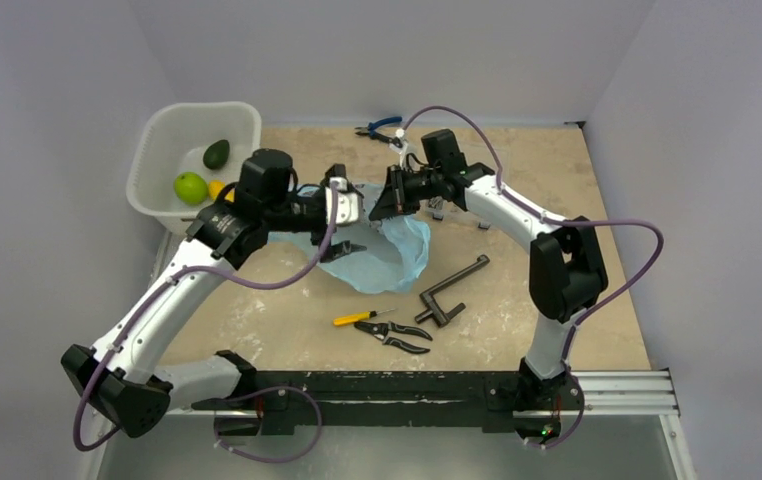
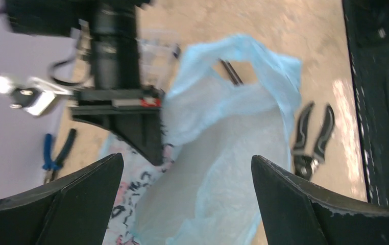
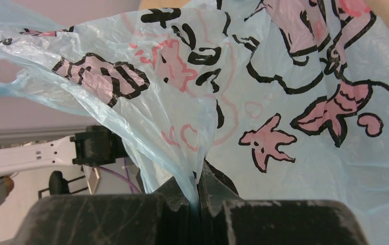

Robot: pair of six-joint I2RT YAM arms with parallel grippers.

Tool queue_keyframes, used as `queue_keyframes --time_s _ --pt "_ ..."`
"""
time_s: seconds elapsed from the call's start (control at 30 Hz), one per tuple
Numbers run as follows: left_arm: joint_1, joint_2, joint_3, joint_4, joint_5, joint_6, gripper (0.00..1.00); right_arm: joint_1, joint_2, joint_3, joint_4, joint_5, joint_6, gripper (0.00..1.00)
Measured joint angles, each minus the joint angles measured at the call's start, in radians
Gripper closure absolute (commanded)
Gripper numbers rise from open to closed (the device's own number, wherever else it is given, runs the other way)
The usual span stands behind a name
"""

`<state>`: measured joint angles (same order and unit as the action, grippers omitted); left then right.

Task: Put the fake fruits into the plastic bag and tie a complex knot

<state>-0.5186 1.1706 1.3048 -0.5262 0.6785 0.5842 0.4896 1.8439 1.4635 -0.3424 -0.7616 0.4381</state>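
Fingers point(image 3: 223, 186) of right gripper point(image 3: 198, 179) pinched tight on a plastic bag point(image 3: 284, 102) fold, left gripper point(image 2: 186, 157) spread wide, bag ahead between its tips, blurred, lower edge cut off.

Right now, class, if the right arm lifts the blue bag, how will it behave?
Probably floppy: the plastic bag drapes and creases from the right gripper. Likely light: thin, translucent film. It could slip; only a fold sits between the fingers.

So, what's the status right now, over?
Right gripper shut on plastic bag, holding its edge. Left gripper open, facing bag. Fake fruits in white tub, not bagged. Hand tools on table, apart from bag.
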Motion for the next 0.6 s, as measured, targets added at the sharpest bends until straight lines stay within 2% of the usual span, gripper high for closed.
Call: queue_keyframes --time_s 0.2,0.23,0.3,0.37,0.4,0.5,0.6 --pt "-0.03 0.071 -0.018 -0.312 0.019 0.345 0.0 -0.016 -0.001 -0.001 0.036 -0.056 0.054 1.0" --pt "-0.03 0.1 -0.013 -0.346 0.01 0.385 0.05 -0.018 -0.002 -0.003 0.042 -0.064 0.06 1.0" --pt "-0.034 0.164 -0.011 -0.362 -0.016 0.418 0.26 -0.019 -0.005 -0.01 0.051 -0.073 0.072 1.0" --pt "-0.046 0.218 -0.032 -0.3 -0.057 0.416 0.54 -0.018 -0.005 -0.011 0.058 -0.09 0.086 1.0" --pt "-0.055 0.236 -0.049 -0.264 -0.082 0.415 0.66 -0.019 -0.005 -0.011 0.063 -0.098 0.091 1.0" --pt "-0.105 0.311 -0.084 -0.161 -0.183 0.429 0.87 -0.019 -0.005 -0.011 0.079 -0.121 0.105 1.0" --pt "-0.133 0.373 -0.123 -0.051 -0.264 0.445 0.96 -0.019 -0.005 -0.017 0.09 -0.137 0.115 1.0"
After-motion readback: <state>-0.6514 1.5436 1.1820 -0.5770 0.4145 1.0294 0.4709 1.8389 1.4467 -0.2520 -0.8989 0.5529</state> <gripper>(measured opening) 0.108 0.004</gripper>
